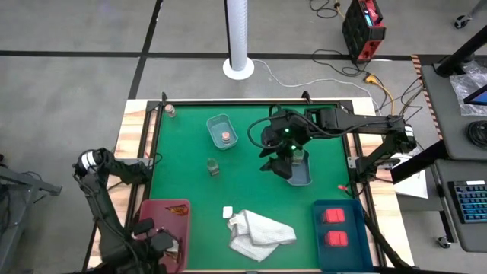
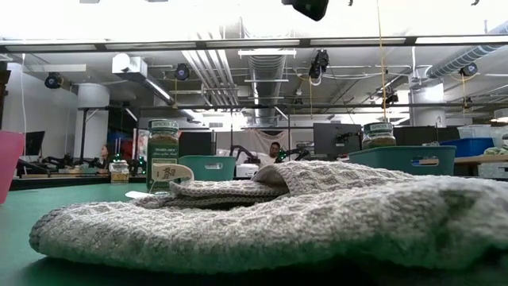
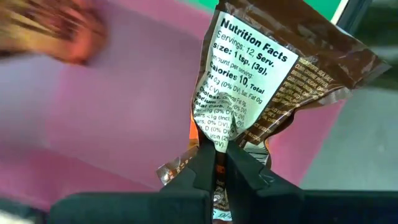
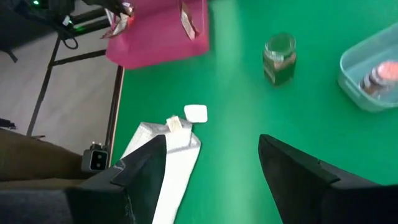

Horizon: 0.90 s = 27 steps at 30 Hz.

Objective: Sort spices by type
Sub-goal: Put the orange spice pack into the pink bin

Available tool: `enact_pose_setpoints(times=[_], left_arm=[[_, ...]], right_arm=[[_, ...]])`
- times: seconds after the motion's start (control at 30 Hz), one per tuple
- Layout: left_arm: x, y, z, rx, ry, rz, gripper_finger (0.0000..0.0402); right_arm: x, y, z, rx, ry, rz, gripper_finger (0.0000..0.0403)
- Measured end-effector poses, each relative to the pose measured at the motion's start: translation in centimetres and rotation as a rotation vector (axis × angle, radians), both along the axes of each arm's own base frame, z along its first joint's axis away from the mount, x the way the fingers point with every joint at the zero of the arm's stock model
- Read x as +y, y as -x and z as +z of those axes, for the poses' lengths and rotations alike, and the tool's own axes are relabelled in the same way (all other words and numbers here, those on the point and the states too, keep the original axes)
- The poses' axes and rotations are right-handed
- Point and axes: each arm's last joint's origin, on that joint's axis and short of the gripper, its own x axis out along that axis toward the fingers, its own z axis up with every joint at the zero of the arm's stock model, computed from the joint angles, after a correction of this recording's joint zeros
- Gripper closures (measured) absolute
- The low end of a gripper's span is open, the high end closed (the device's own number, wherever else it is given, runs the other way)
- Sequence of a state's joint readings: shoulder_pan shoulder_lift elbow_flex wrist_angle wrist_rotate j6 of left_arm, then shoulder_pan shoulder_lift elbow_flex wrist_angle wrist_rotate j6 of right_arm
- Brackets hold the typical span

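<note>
- From above: my left fingers [image 1: 161,245] sit at the near left corner of the surface [image 1: 190,152], over the pink tray [image 1: 152,211], which already has one orange packet [image 1: 176,206] lying in it. My right fingers [image 1: 283,164] hang just left of the blue-green tray [image 1: 303,176] right of centre, where a green-lidded jar [image 1: 298,154] shows beside them. One more green jar [image 1: 213,167] stands loose on the surface, a pink-topped jar [image 1: 226,137] sits in the far tray [image 1: 216,122], two red blocks [image 1: 332,227] fill the near right tray [image 1: 319,251], and a small jar [image 1: 170,112] stands at the far left corner.
- Level with the surface: the grey cloth [image 2: 302,218] fills the front; behind it stands the loose green jar [image 2: 163,155], and a second jar [image 2: 379,133] shows above a tray rim.
- My left wrist: my fingers [image 3: 214,163] are clenched on the lower edge of a brown packet [image 3: 267,81], nutrition label facing me, the pink tray floor [image 3: 93,124] behind it.
- My right wrist: my fingers [image 4: 211,163] are released and hold nothing; the loose jar [image 4: 279,58] stands well ahead.
- I judge the step to be placing packets in the pink tray. Next, I lower the brown packet beside the orange one, then let go; the right arm must fetch the loose jar.
</note>
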<state>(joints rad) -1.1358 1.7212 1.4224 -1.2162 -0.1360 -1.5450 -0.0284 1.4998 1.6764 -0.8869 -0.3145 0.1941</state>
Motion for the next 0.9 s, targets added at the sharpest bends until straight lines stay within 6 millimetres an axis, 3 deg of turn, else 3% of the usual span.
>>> enact_pose_setpoints(times=[0.2,0.43,0.6,0.9], left_arm=[[0.6,0.1,5.9,-0.111,-0.06,0.068,0.0401],[2.0,0.1,10.8,-0.554,-0.109,0.113,0.0401],[3.5,0.4,12.3,-0.694,-0.134,0.116,0.0401],[5.4,0.6,14.9,-0.904,-0.17,0.064,0.0401]], right_arm=[[-0.1,-0.5,0.5,-0.091,0.034,0.026,0.0152],[1.3,-3.1,2.2,-0.445,0.141,0.175,0.0161],[3.2,-5.0,2.7,-0.651,0.157,0.287,0.0167],[6.4,-7.9,2.8,-0.759,0.198,0.395,0.0156]])
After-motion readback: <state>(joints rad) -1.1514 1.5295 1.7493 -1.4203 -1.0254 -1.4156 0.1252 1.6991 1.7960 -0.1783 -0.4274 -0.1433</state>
